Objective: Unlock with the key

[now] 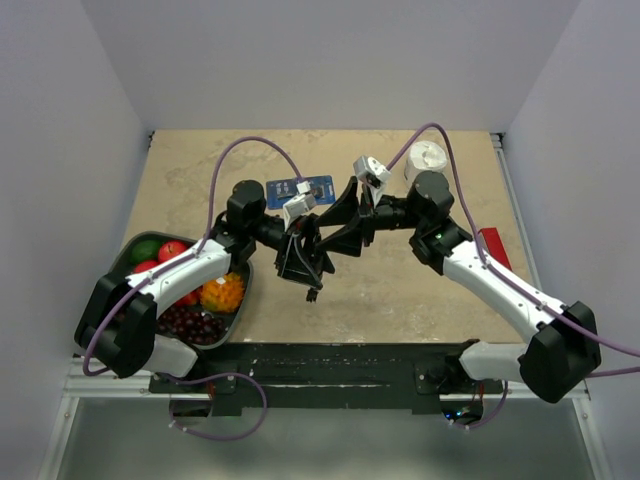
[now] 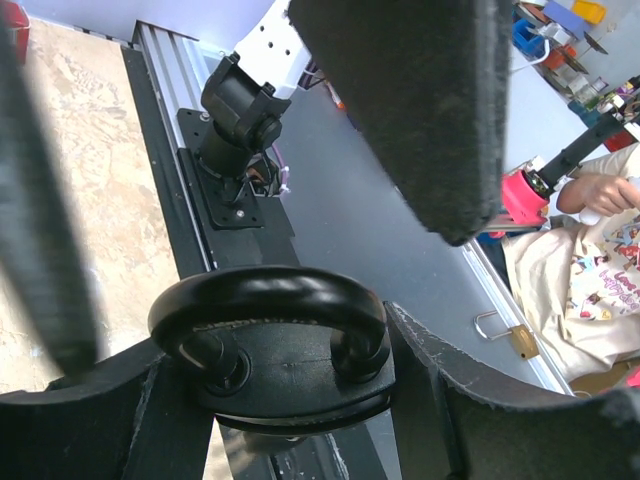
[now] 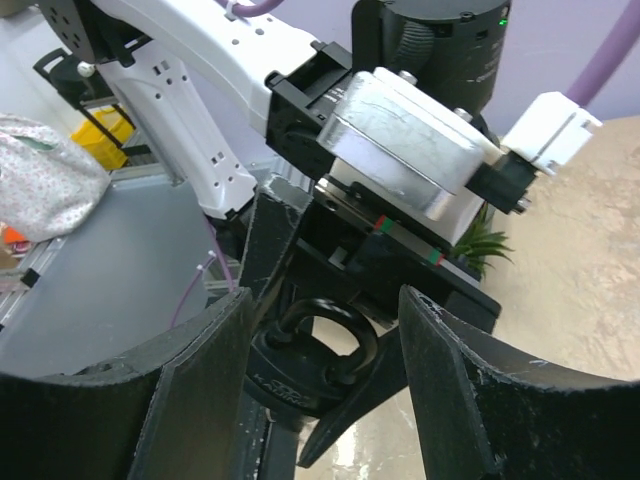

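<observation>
- The black padlock (image 2: 290, 375) has a smooth, shiny loop.
- Pads (image 2: 480, 420) on the left gripper (image 2: 272, 330) are black, rough, scratched.
- The table (image 1: 420, 290) looks like matt, speckled stone.
- The small padlock (image 2: 522, 342) is shiny yellow metal.

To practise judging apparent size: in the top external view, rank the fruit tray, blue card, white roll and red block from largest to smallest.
1. fruit tray, clearly largest.
2. blue card and white roll: about alike, both partly covered, so unranked.
3. red block: smallest showing, though partly hidden.
</observation>
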Action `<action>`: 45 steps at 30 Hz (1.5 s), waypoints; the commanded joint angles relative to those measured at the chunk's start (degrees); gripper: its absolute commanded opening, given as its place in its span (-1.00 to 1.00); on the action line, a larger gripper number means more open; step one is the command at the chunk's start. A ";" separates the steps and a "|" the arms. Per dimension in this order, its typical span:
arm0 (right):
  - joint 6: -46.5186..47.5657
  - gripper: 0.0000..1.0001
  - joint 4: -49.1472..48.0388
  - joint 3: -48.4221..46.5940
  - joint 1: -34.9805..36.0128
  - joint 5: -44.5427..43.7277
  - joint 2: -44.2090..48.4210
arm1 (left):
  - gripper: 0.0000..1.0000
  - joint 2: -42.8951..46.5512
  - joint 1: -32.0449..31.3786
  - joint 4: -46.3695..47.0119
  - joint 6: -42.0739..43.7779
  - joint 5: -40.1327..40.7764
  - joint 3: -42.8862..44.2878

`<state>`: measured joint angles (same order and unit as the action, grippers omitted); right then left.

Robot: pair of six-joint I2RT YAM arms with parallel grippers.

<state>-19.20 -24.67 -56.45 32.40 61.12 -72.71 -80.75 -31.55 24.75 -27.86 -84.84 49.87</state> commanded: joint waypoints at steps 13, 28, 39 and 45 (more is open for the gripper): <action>-2.24 0.23 -3.80 0.72 0.47 2.86 -0.77 | -1.00 2.70 -0.09 2.14 1.66 -3.58 1.46; -4.00 0.12 -5.30 1.07 0.64 5.50 -2.44 | -1.00 2.70 -0.09 1.53 2.54 -2.79 1.73; -4.44 -0.49 -5.04 1.95 0.64 3.48 -1.03 | -1.00 2.70 0.17 0.74 3.16 -1.21 1.81; -4.00 -0.72 -4.17 2.13 0.73 1.64 -0.68 | -1.00 2.79 0.52 -0.49 4.21 -0.07 1.99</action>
<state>-22.92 -28.25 -54.50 32.56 63.51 -75.66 -80.01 -31.57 22.90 -25.67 -85.76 49.87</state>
